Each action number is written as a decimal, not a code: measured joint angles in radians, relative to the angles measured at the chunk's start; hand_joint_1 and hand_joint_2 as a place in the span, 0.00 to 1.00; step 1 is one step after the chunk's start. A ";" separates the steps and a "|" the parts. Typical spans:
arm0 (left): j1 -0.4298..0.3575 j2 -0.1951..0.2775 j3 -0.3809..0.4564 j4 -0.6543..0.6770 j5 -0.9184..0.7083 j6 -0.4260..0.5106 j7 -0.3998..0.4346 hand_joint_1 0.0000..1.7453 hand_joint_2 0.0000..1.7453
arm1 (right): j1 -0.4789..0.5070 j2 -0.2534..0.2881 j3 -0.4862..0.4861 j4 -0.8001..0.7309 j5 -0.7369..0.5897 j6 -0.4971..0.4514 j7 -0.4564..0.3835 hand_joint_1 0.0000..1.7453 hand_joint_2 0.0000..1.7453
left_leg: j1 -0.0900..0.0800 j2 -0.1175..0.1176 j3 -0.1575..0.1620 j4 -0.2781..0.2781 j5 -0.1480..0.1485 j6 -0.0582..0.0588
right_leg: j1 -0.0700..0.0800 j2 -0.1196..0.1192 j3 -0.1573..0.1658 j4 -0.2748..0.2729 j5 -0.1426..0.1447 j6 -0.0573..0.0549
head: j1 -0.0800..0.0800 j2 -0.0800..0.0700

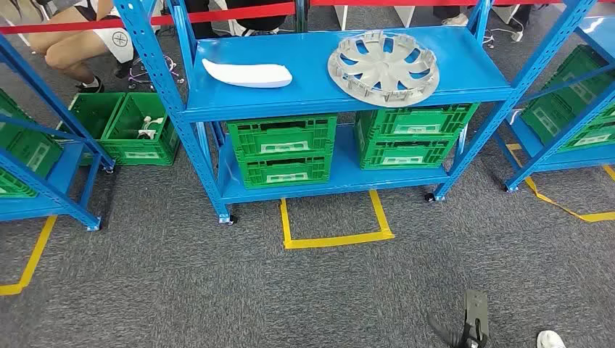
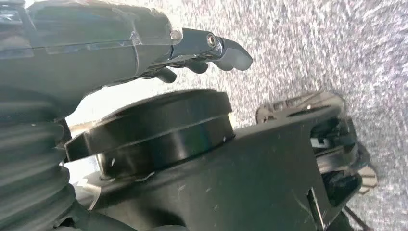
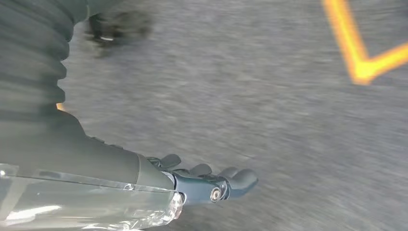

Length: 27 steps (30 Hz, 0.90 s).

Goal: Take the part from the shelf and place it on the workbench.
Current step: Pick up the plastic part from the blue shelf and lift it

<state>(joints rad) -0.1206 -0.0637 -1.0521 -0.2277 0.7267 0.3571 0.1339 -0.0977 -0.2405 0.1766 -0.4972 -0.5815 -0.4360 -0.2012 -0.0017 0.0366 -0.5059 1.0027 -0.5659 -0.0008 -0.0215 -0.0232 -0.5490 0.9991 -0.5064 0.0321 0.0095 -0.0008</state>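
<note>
The white part (image 1: 247, 73) was seen on the top shelf (image 1: 319, 90), at 11 o'clock, lying long from 9 to 3. The left hand (image 2: 192, 53) and right hand (image 3: 202, 180) were hung low, empty, fingers loosely apart.

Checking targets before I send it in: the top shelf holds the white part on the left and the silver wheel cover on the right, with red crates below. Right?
Not quite: the crates on the lower shelf are green, as the head view shows. The white part does lie on the left of the top shelf, and the silver wheel cover on the right.
</note>
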 joint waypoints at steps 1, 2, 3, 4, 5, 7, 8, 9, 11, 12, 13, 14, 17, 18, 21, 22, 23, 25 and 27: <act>0.001 0.000 0.002 0.000 0.004 -0.004 0.000 0.00 1.00 | 0.005 -0.016 -0.001 -0.042 0.009 -0.017 0.011 0.00 1.00 | 0.000 0.001 0.000 0.000 0.000 0.000 | 0.000 0.000 0.000 0.000 0.000 0.000 | 0.000 0.000; 0.001 0.001 0.003 0.000 0.009 -0.008 0.000 0.00 1.00 | 0.008 -0.032 -0.003 -0.083 0.024 -0.033 0.027 0.00 1.00 | 0.000 0.002 0.000 0.000 0.000 0.000 | 0.000 0.000 0.000 0.000 0.000 0.000 | 0.000 0.000; 0.003 0.001 0.005 0.000 0.018 -0.016 0.000 0.00 1.00 | 0.015 -0.064 -0.008 -0.163 0.053 -0.062 0.058 0.00 1.00 | -0.001 0.003 0.000 0.000 0.000 0.001 | -0.001 0.000 0.000 0.000 0.000 0.001 | 0.001 0.000; 0.004 0.002 0.006 0.001 0.027 -0.022 -0.002 0.00 1.00 | 0.018 -0.096 -0.016 -0.248 0.096 -0.087 0.099 0.00 1.00 | -0.001 0.006 0.000 0.000 -0.001 0.002 | -0.001 0.001 0.000 0.000 0.000 0.001 | 0.001 0.000; 0.005 0.003 0.007 0.001 0.036 -0.027 -0.005 0.00 0.75 | 0.019 -0.127 -0.026 -0.336 0.149 -0.105 0.145 0.00 1.00 | -0.001 0.008 0.000 0.000 -0.001 0.002 | -0.001 0.002 0.000 0.000 0.001 0.001 | 0.002 0.000; 0.006 0.005 0.010 0.002 0.053 -0.036 -0.016 0.00 0.25 | 0.019 -0.184 -0.048 -0.527 0.268 -0.121 0.239 0.00 1.00 | -0.001 0.012 0.000 0.000 -0.001 0.003 | -0.001 0.003 0.000 0.000 0.001 0.002 | 0.002 0.000; 0.006 0.006 0.013 0.002 0.061 -0.040 -0.022 0.00 0.00 | 0.018 -0.208 -0.058 -0.627 0.323 -0.120 0.278 0.00 1.00 | -0.001 0.012 0.001 0.000 -0.001 0.004 | -0.002 0.004 0.000 0.000 0.002 0.002 | 0.002 0.000; 0.006 0.008 0.015 0.002 0.067 -0.044 -0.029 0.00 0.00 | 0.015 -0.228 -0.067 -0.726 0.371 -0.117 0.308 0.00 1.00 | -0.001 0.012 0.001 0.000 -0.001 0.004 | -0.002 0.004 -0.001 0.000 0.002 0.002 | 0.001 0.000; 0.007 0.010 0.020 0.004 0.079 -0.048 -0.039 0.00 0.00 | 0.005 -0.262 -0.079 -0.921 0.443 -0.101 0.346 0.00 1.00 | -0.001 0.011 0.001 0.000 -0.001 0.004 | -0.001 0.004 -0.001 0.001 0.002 0.002 | 0.000 0.000; 0.007 0.011 0.024 0.005 0.085 -0.049 -0.043 0.00 0.00 | -0.002 -0.275 -0.081 -1.012 0.468 -0.087 0.357 0.00 1.00 | -0.001 0.011 0.001 0.000 -0.001 0.004 | -0.001 0.004 -0.001 0.001 0.002 0.002 | 0.000 0.000; 0.008 0.012 0.027 0.005 0.090 -0.049 -0.046 0.00 0.00 | -0.010 -0.285 -0.080 -1.097 0.485 -0.067 0.364 0.00 1.00 | -0.001 0.010 0.001 0.000 -0.001 0.004 | -0.001 0.004 -0.001 0.001 0.002 0.002 | 0.000 0.000; 0.008 0.014 0.030 0.006 0.095 -0.050 -0.050 0.00 0.00 | -0.021 -0.293 -0.077 -1.178 0.497 -0.042 0.368 0.00 1.00 | 0.000 0.010 0.001 0.000 -0.001 0.004 | -0.001 0.004 -0.001 0.001 0.001 0.002 | 0.000 0.000; 0.008 0.017 0.034 0.008 0.102 -0.053 -0.058 0.00 0.00 | -0.058 -0.306 -0.059 -1.385 0.512 0.018 0.379 0.00 1.00 | 0.000 0.007 0.002 0.000 -0.001 0.004 | 0.000 0.003 -0.001 0.001 0.001 0.002 | -0.001 0.000; 0.008 0.018 0.036 0.008 0.103 -0.054 -0.059 0.00 0.00 | -0.065 -0.308 -0.053 -1.432 0.514 0.026 0.381 0.00 1.00 | 0.000 0.004 0.002 0.000 0.000 0.004 | 0.000 0.002 0.000 0.001 0.000 0.002 | -0.001 0.000; 0.008 0.021 0.040 0.009 0.107 -0.056 -0.060 0.00 0.00 | -0.082 -0.318 -0.032 -1.536 0.502 0.065 0.376 0.00 1.00 | 0.000 0.000 0.001 0.000 0.000 0.004 | 0.000 0.001 0.000 0.001 0.000 0.002 | 0.001 0.000; 0.008 0.022 0.040 0.009 0.109 -0.056 -0.061 0.00 0.00 | -0.092 -0.322 -0.021 -1.572 0.501 0.087 0.373 0.00 1.00 | -0.001 0.000 0.001 0.000 0.000 0.004 | -0.001 0.001 0.000 0.001 0.000 0.002 | 0.001 0.000; 0.008 0.023 0.041 0.009 0.111 -0.056 -0.062 0.00 0.00 | -0.102 -0.325 -0.008 -1.609 0.507 0.106 0.372 0.00 1.00 | -0.001 0.000 0.001 0.000 0.000 0.004 | -0.001 0.001 0.000 0.001 0.000 0.002 | 0.000 0.000; 0.008 0.025 0.044 0.010 0.113 -0.056 -0.062 0.00 0.00 | -0.117 -0.330 0.015 -1.665 0.531 0.127 0.382 0.00 1.00 | 0.000 -0.002 0.001 0.000 0.000 0.004 | -0.001 0.000 0.000 0.000 0.000 0.002 | 0.000 0.000; 0.008 0.026 0.048 0.010 0.115 -0.056 -0.063 0.00 0.00 | -0.124 -0.332 0.031 -1.696 0.548 0.132 0.394 0.00 1.00 | -0.001 -0.003 0.001 0.000 0.000 0.004 | -0.001 -0.001 0.000 0.000 0.000 0.002 | 0.001 0.000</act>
<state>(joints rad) -0.1122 -0.0377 -1.0041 -0.2182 0.8421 0.3006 0.0709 -0.2212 -0.5724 0.2074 -2.1928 -0.0337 -0.3045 0.1929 -0.0022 0.0331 -0.5049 1.0029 -0.5661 0.0035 -0.0221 -0.0240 -0.5493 0.9993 -0.5064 0.0343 0.0104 -0.0008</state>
